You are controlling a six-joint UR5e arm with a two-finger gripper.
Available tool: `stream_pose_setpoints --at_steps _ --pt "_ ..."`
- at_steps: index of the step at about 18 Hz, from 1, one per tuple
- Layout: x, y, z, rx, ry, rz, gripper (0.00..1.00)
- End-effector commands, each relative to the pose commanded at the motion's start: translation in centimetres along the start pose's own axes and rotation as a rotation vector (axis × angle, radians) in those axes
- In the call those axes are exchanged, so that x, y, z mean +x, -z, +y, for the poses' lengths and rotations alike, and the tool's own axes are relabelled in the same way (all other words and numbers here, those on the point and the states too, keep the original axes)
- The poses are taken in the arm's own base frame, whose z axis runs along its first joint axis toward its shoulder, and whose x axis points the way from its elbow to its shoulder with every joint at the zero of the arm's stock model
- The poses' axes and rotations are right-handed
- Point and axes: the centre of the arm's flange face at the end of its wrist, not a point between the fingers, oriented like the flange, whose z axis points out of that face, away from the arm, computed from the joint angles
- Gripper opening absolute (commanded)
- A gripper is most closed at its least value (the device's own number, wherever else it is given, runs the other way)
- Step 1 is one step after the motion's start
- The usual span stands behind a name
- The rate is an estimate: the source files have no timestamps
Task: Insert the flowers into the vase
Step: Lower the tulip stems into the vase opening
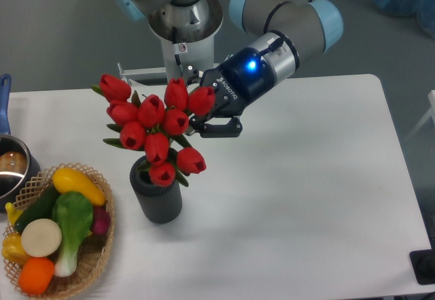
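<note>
The flowers (153, 126), a bunch of red tulip buds with green leaves, hang tilted in the air with the lowest buds right at the mouth of the vase. The vase (158, 198) is a dark grey ribbed cylinder standing upright on the white table, left of centre. My gripper (201, 113) reaches in from the upper right and is shut on the bunch at its right side. The stems are hidden behind the buds and the fingers, so I cannot tell whether they have entered the mouth.
A wicker basket (103, 247) of toy vegetables, with a green-and-white leafy one (71, 222), sits at the front left, close to the vase. A steel pot (9, 171) with a blue handle stands at the left edge. The arm's base (183, 28) is behind.
</note>
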Motion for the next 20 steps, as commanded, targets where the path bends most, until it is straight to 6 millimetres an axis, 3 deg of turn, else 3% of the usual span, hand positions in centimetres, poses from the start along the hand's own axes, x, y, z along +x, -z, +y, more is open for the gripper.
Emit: stream_pose_setpoints --at_steps 3,11,20 --pt "0.2 -0.3 1.4 -0.003 -0.009 0.005 0.04" --pt "0.3 -1.4 2.6 -0.007 0.005 0.026 0.05" --pt "0.1 -2.1 6.0 -0.033 -0.018 0.031 0.05"
